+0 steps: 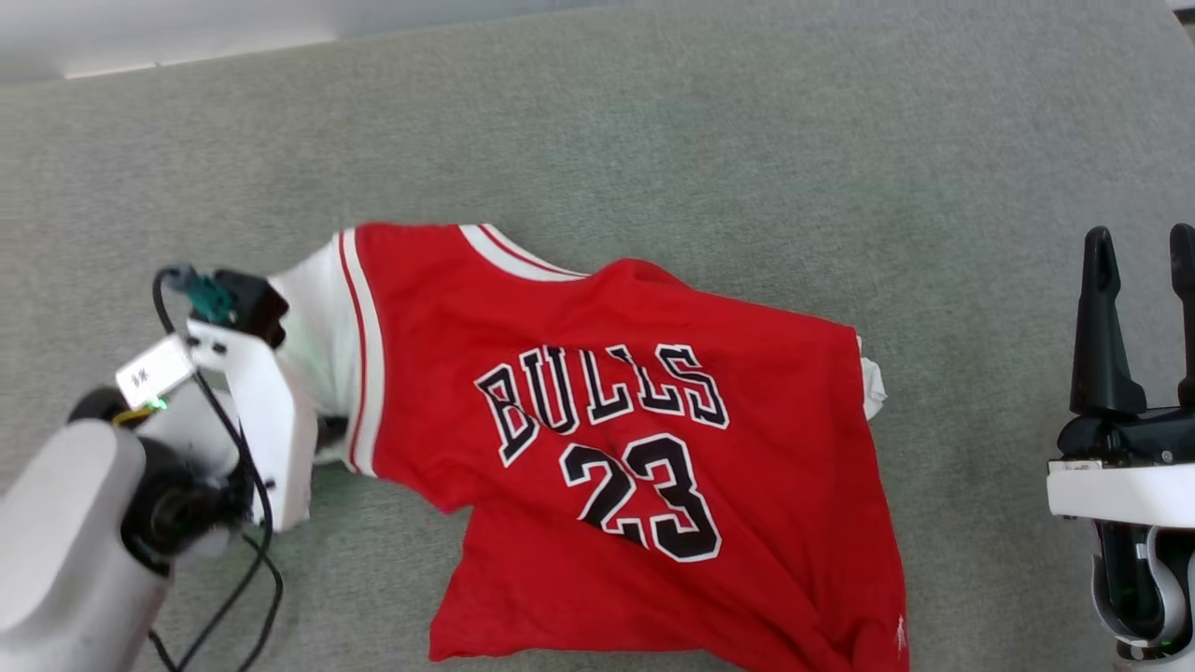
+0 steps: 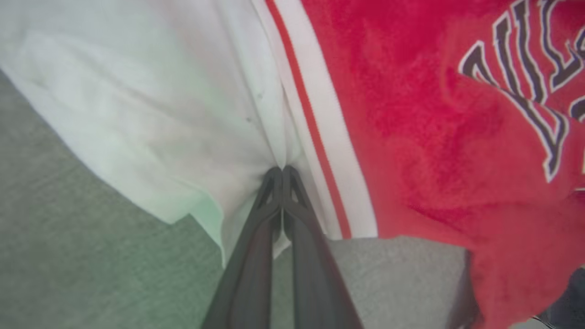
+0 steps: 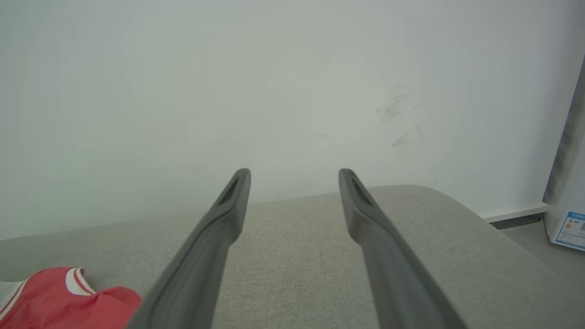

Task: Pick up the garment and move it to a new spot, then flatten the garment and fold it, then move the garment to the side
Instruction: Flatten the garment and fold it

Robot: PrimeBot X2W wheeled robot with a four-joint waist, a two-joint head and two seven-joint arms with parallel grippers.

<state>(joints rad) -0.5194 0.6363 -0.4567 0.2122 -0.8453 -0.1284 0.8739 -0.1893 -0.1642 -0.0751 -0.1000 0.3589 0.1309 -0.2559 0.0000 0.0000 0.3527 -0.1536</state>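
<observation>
The grey padded surface (image 1: 747, 140) is covered at centre by the garment (image 1: 607, 373), laid print-up and wrinkled. Its white sleeve (image 2: 137, 91), at left, is pinched by the left gripper (image 2: 282, 171), fingers pressed together on the fabric. The right gripper (image 1: 1141, 233) is held spread at right, well apart from the shirt.

You have bare grey cushion (image 1: 747, 121) from ten round to two o'clock of the garment (image 1: 653, 373). At nine o'clock the left gripper (image 2: 282, 171) and its cable (image 1: 254, 560) block you; at three, cushion lies free up to the right gripper (image 1: 1144, 252).
</observation>
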